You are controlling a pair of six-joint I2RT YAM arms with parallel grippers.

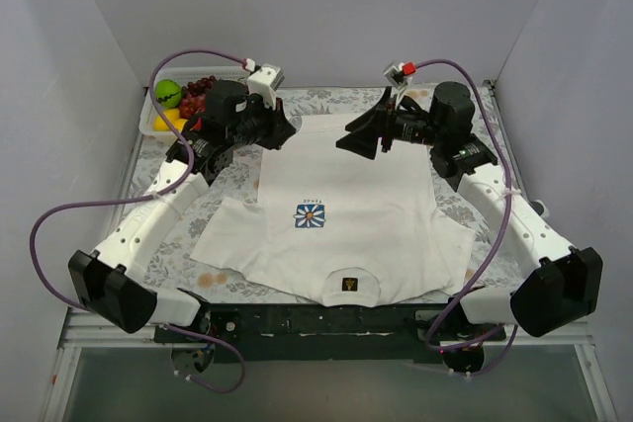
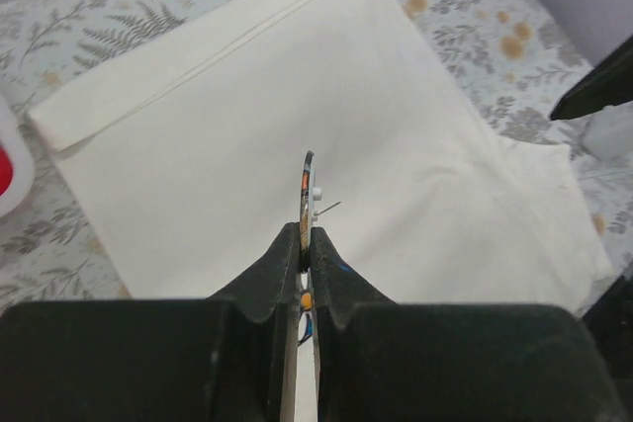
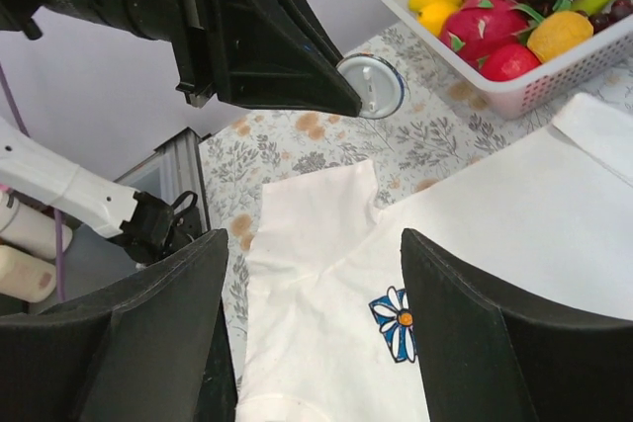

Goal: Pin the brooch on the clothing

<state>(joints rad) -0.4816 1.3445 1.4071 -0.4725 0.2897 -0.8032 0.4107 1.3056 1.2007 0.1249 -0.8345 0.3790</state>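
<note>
The white T-shirt (image 1: 346, 234) lies flat on the table, with its blue-and-white daisy print (image 1: 310, 215) on the chest and its dark neck label (image 1: 348, 285) near the front edge. My left gripper (image 1: 285, 131) hovers over the shirt's far hem and is shut on the brooch (image 2: 308, 195), seen edge-on between its fingertips with the pin sticking out. In the right wrist view the brooch (image 3: 370, 86) shows its pale round back at the tip of the left gripper. My right gripper (image 3: 312, 244) is open and empty above the shirt (image 3: 326, 244), facing the left gripper, with the daisy (image 3: 394, 323) below it.
A white basket of fruit (image 1: 178, 106) stands at the back left, and it also shows in the right wrist view (image 3: 495, 27). A floral tablecloth (image 1: 178, 244) covers the table. White walls close in the left, right and back sides.
</note>
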